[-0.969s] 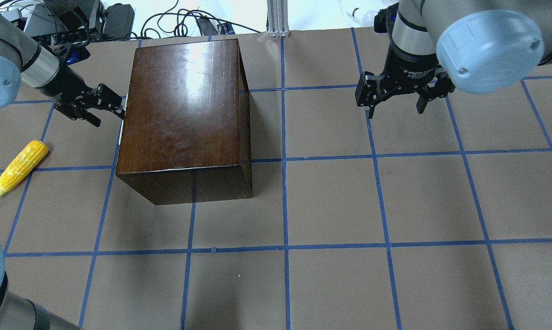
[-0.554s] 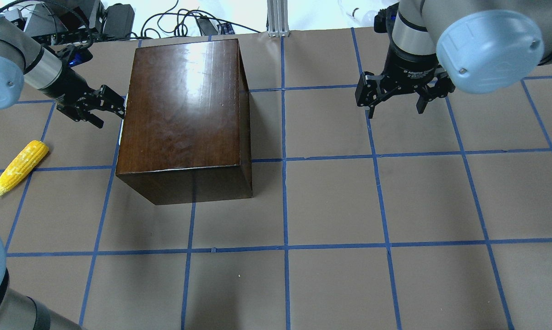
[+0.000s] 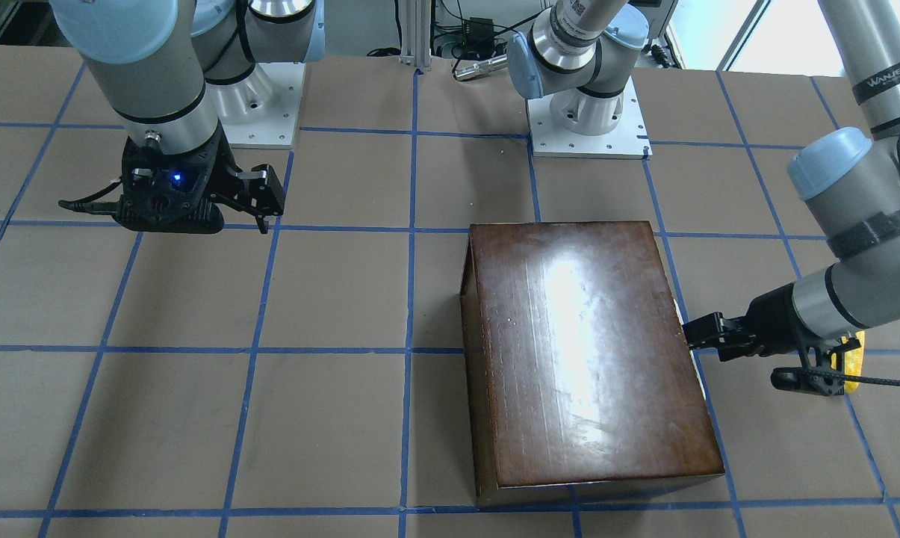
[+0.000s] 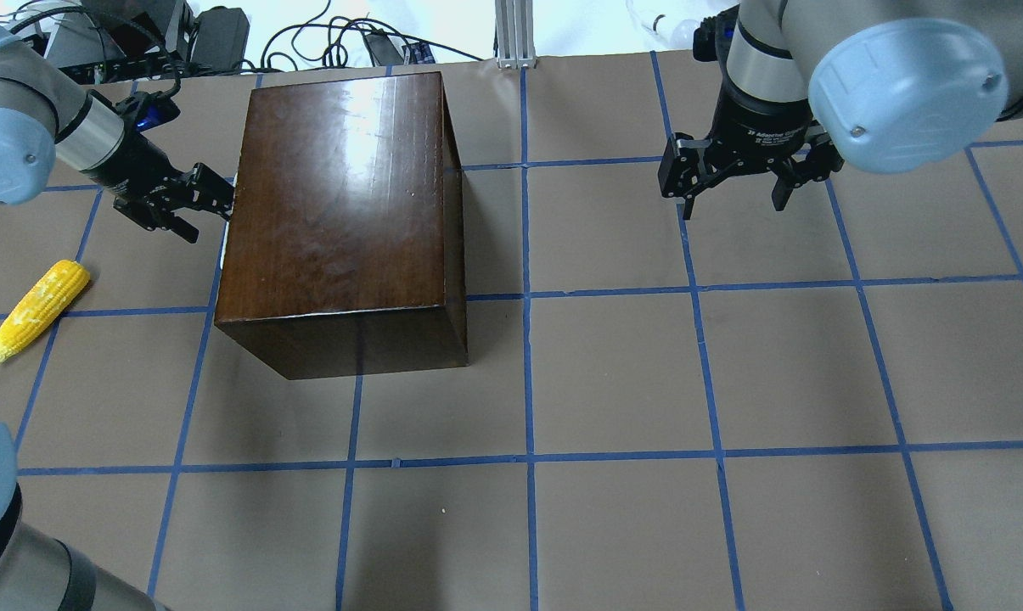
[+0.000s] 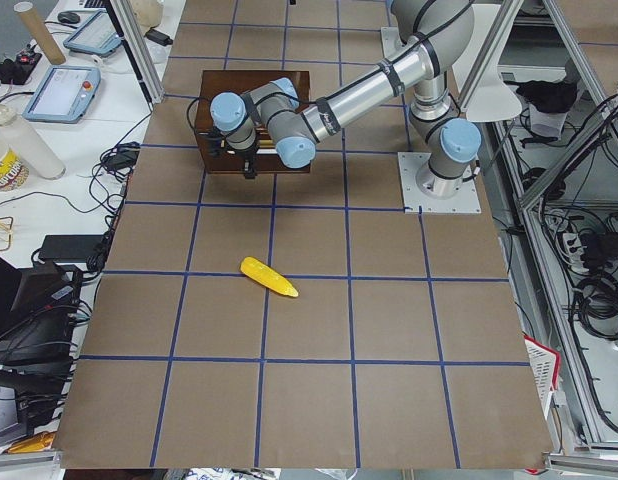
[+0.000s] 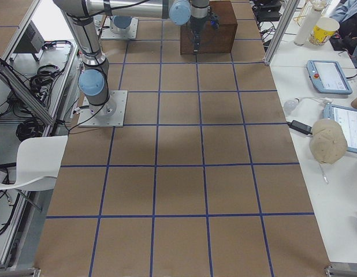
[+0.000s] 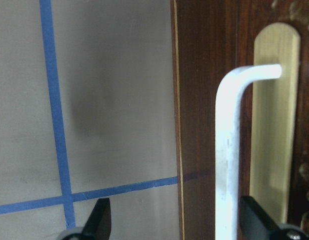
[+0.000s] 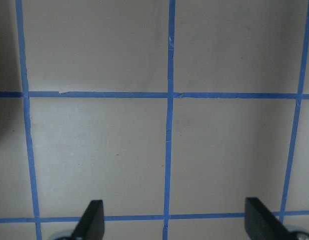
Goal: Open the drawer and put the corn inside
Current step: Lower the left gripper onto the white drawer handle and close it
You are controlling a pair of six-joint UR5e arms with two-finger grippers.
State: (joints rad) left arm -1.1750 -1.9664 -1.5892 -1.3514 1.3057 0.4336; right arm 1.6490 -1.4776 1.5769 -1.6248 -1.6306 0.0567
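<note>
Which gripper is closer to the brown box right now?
Left. The left gripper sits open at the box's handle side, the white handle between its fingers in the wrist view. The right gripper hangs open over the table, well off the box's opposite side.

Yellow corn [image 4: 37,311], glossy dark-brown box [image 4: 341,195], blue-gridded tan table [image 4: 613,373].

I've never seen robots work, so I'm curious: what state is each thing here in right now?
drawer: shut inside the wooden box
corn: lying loose on the table, unheld
left gripper: open, jaws straddling the drawer's white handle
right gripper: open, empty, over the table
</note>
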